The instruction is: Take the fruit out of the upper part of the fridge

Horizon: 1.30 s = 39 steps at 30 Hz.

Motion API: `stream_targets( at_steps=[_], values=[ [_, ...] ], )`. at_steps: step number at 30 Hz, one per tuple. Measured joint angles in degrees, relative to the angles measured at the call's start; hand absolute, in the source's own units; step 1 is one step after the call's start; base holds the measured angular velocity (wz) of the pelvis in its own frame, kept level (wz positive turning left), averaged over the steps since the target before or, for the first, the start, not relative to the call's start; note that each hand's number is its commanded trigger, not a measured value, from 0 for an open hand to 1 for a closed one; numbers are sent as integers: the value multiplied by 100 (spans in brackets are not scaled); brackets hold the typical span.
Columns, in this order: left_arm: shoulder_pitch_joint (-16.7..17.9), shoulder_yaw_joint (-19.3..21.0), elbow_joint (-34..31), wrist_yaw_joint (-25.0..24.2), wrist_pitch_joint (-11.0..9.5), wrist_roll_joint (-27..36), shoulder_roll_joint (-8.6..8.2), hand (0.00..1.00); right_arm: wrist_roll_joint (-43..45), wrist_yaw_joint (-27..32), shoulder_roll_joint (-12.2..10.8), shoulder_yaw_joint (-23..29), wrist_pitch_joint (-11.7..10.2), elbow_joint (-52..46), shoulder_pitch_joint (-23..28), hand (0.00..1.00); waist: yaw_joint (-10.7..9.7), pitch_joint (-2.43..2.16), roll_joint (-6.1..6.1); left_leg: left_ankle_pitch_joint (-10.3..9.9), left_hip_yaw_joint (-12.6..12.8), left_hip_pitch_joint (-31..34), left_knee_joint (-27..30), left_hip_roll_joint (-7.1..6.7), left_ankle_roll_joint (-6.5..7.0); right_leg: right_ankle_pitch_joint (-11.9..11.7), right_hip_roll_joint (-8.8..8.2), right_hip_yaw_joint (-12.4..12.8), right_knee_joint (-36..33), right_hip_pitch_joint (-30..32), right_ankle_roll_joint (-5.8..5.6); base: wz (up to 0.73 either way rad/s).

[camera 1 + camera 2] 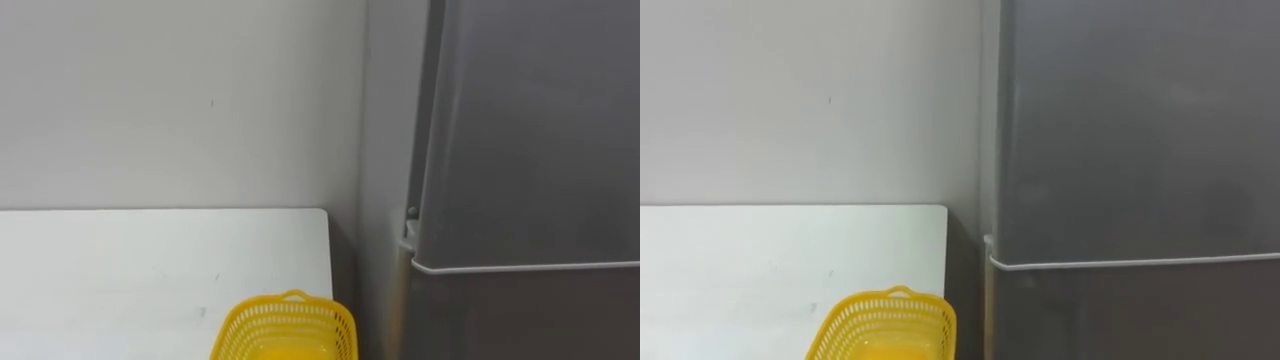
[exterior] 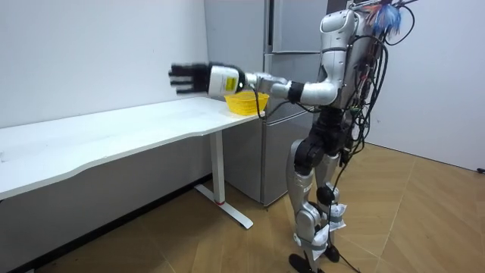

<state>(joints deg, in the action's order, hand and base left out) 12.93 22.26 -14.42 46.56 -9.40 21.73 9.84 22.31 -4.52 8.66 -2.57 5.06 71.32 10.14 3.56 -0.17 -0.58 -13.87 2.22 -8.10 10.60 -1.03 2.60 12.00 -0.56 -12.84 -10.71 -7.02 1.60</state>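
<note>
Bright, even indoor light throughout, diffuse, prob. from overhead; no hard shadows. In the eye views the wall [image 1: 150,100] is flat pale grey w/ no hotspots, the table [image 1: 120,260] reads clean white w/o glare. The fridge [image 1: 540,150] door has a dull, soft sheen, slightly lighter toward one side; the gap btwn it and the table edge is dark. The basket [image 1: 285,325] is evenly lit, vivid yellow. In the room view there's soft shade under the tabletop, a mild sheen on the floor [image 2: 424,220] and a thin bright streak down the fridge front.
</note>
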Motion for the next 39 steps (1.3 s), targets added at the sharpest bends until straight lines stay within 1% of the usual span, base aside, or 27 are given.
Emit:
stream_targets(
  at_steps=[2, 4, 5, 6, 7, 8, 10, 12, 14, 15, 17, 18, 19, 20, 21, 22, 23, 25, 26, 28, 30, 31, 33, 35, 39],
  values=[
    [-16, -163, -392, -268, 7, -6, 0, 0, 12, -49, -7, -16, 9, 9, -4, 0, -66, 15, 0, 0, -29, 4, 1, -8, 0, -2, 1, -3, 5, -11, -3, 3],
    [-102, -314, -631, -503, 52, -11, -1, 0, 54, -153, -31, -10, 11, 53, -44, 0, -152, 21, 13, 1, -108, 62, 24, -21, 1, -1, -4, -43, 12, 15, -3, 13],
    [-174, -375, -787, -702, 73, -110, 0, 0, 55, -229, -31, 0, 22, 82, -106, 0, -189, 46, -28, 1, -109, 66, 36, -19, 1, -1, -4, -43, 15, 13, -3, 8],
    [-218, -420, -853, -809, 74, -172, 1, 0, 55, -252, -31, 1, 28, 98, -125, 0, -203, 65, -19, 1, -109, 70, 41, -19, 1, -1, -4, -45, 15, 12, -3, 0],
    [-314, -524, -968, -1040, 77, -253, 1, 0, 56, -267, -31, 1, 60, 95, -131, 0, -217, 79, -14, 1, -110, 76, 42, -18, 1, -1, -7, -52, 12, 3, -3, 0],
    [-421, -597, -1012, -1277, 85, -357, 2, 0, 58, -277, -31, 0, 82, 96, -141, 0, -226, 80, -18, 1, -110, 85, 47, -19, 1, -1, -9, -52, 7, -5, -3, 0],
    [-599, -737, -1023, -1564, 119, -410, 9, 0, 75, -327, -24, -6, 111, 105, -180, 0, -262, 89, -15, 1, -99, 96, 72, -21, 1, -1, -12, -40, -5, 8, -4, -2],
    [-723, -890, -1055, -1874, 239, -422, 12, 0, 112, -438, -20, -5, 131, 158, -281, 0, -331, 72, 3, 2, -92, 116, 77, -21, 2, -1, -13, -29, -4, 20, -4, -2],
    [-887, -1139, -1150, -2372, 415, -418, 37, 0, 178, -515, -21, -56, 131, 232, -402, 0, -368, 69, 15, 2, -86, 164, 102, -21, 1, -2, -12, -20, -7, 53, -4, 0],
    [-925, -1210, -1171, -2498, 437, -412, 48, 0, 184, -523, -21, -64, 131, 241, -419, 0, -396, 67, 17, 2, -87, 170, 102, -21, 1, -2, -12, -20, -6, 55, -4, 0],
    [-1022, -1476, -1341, -2940, 567, -436, 177, 0, 210, -562, -2, -63, 127, 291, -518, 0, -498, 64, 23, 3, -83, 182, 102, -21, 1, -2, -11, -18, -1, 63, -4, 0],
    [-1060, -1539, -1385, -3049, 596, -436, 218, 0, 210, -561, 3, -62, 127, 293, -528, 0, -506, 62, 26, 3, -81, 185, 102, -21, 1, -2, -11, -18, -1, 66, -4, 0],
    [-1132, -1631, -1439, -3291, 623, -437, 266, 0, 240, -564, 14, -48, 128, 295, -543, 0, -549, 60, 23, 3, -72, 186, 102, -19, 1, -2, -10, -17, 5, 66, -4, 0],
    [-1210, -1727, -1460, -3519, 667, -421, 266, 0, 249, -565, 33, -47, 129, 288, -552, 0, -573, 60, 6, 3, -70, 189, 105, -18, 1, -3, -11, -17, 8, 63, -5, 0],
    [-1244, -1776, -1465, -3621, 699, -396, 266, 0, 249, -564, 42, -47, 129, 284, -555, 0, -574, 58, -3, 3, -70, 192, 105, -18, 1, -3, -11, -16, 9, 65, -6, 0],
    [-1272, -1837, -1479, -3837, 770, -315, 267, 0, 250, -567, 58, -35, 130, 283, -570, 0, -628, 52, -26, 3, -70, 191, 105, -18, 1, -5, -11, -16, 9, 65, -7, 0],
    [-1273, -1884, -1482, -4033, 837, -313, 268, 0, 251, -566, 73, -24, 130, 284, -582, 0, -659, 33, -56, 3, -70, 187, 105, -18, 1, -6, -11, -15, 7, 64, -7, 0],
    [-1289, -1946, -1483, -4293, 943, -309, 268, 0, 252, -568, 100, -10, 129, 293, -589, 0, -718, 4, -103, 3, -71, 176, 105, -17, 1, -6, -11, -8, 4, 60, -7, 0],
    [-1291, -1972, -1484, -4446, 971, -204, 276, 0, 253, -565, 118, -7, 129, 293, -591, 0, -789, 4, -130, 3, -74, 162, 105, -17, 1, -6, -11, -2, -2, 51, -7, 0],
    [-1294, -2015, -1484, -4646, 1001, -80, 292, 0, 253, -563, 142, -6, 130, 289, -593, 0, -806, 23, -153, 3, -71, 160, 104, -15, 1, -6, -9, 17, -6, 58, -7, -2],
    [-1335, -2039, -1486, -4855, 1088, 25, 304, 0, 255, -571, 170, -6, 133, 287, -590, 0, -833, 26, -184, 3, -64, 166, 105, -15, 1, -5, -8, 29, -6, 68, -6, -2],
    [-1383, -2070, -1487, -4961, 1103, 51, 348, 0, 259, -587, 190, -6, 134, 287, -589, 0, -851, 27, -193, 4, -49, 170, 104, -15, 0, -2, -8, 34, -3, 73, -3, 0],
    [-1483, -2146, -1498, -5114, 1154, 145, 432, 0, 262, -634, 236, -5, 136, 279, -589, 0, -851, 26, -190, 4, 13, 168, 105, -3, -1, -1, 1, 68, -3, 81, -2, -4],
    [-1532, -2180, -1567, -5334, 1201, 369, 516, 0, 263, -659, 313, 0, 167, 242, -596, 0, -860, 26, -189, 4, 80, 162, 109, 7, -1, -3, 5, 120, -3, 92, -1, -10],
    [-1614, -2198, -1580, -5626, 1253, 574, 538, 0, 282, -663, 362, 3, 228, 246, -568, 0, -872, 24, -186, 4, 102, 139, 110, 14, -1, -23, 19, 154, 0, 65, 3, -4]
  ],
)
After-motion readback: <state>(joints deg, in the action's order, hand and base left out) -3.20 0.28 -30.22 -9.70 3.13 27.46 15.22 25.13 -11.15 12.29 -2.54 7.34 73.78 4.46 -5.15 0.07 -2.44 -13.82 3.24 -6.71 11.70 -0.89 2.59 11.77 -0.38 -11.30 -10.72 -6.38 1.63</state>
